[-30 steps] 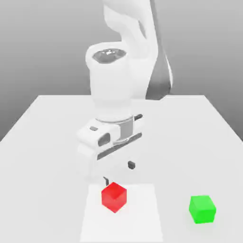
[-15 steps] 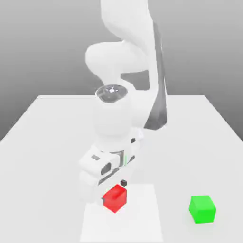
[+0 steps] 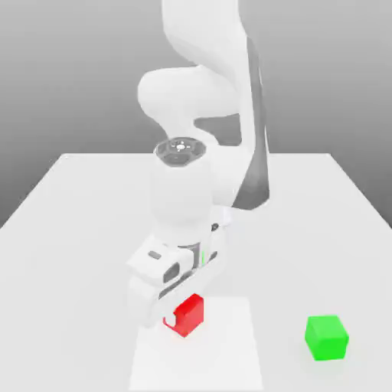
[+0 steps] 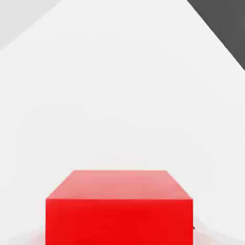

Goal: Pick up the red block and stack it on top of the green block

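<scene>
The red block [image 3: 188, 316] rests on the white table [image 3: 306, 230], near its front edge and a little to the exterior view's left of centre. My gripper [image 3: 182, 308] has come down over it and is shut on it, the white hand covering the block's upper left part. In the hand view the red block [image 4: 119, 210] sits very close, its top and one side face showing. The green block [image 3: 327, 337] stands alone on the table, well off to the exterior view's right of the red one, at about the same depth.
A paler rectangular patch [image 3: 203, 360] marks the table under and in front of the red block. The arm's white body [image 3: 191, 191] rises behind the gripper over the table's middle. Bare table lies between the two blocks.
The hand dropped from above the red block down onto it. Its fingers, open around the block half a second ago, have shut on it. The red block has shifted slightly; the green one has not.
</scene>
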`<state>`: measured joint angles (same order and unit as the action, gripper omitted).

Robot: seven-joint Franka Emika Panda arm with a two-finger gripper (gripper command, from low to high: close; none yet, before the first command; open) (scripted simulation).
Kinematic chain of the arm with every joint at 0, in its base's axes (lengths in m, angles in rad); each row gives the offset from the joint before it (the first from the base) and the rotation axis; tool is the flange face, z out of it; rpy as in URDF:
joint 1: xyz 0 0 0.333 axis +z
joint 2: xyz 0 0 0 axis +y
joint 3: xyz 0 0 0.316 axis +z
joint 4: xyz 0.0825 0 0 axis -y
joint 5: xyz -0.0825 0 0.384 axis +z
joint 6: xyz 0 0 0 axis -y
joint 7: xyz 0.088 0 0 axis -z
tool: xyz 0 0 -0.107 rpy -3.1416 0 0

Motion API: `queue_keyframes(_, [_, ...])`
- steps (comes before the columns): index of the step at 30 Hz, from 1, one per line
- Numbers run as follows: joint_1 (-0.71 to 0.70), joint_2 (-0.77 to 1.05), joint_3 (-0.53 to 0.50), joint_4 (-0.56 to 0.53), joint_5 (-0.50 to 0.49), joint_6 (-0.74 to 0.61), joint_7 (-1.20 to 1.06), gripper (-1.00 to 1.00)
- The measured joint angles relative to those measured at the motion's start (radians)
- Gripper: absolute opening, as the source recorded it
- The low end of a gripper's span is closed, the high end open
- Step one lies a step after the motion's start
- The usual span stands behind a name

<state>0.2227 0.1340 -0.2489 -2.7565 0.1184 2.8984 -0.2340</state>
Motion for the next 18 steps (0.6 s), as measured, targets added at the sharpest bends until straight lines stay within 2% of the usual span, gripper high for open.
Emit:
queue_keyframes(9, [-0.009, -0.125, -0.016, -0.022, -0.117, -0.111, 0.082, -1.00])
queue_keyframes(12, [-0.028, -0.121, 0.057, 0.022, -0.133, -0.148, 0.058, -1.00])
queue_keyframes(15, [0.082, -0.107, 0.136, 0.076, -0.139, -0.187, 0.020, -1.00])
queue_keyframes(18, [0.155, -0.090, 0.173, 0.132, -0.137, -0.226, -0.025, -1.00])
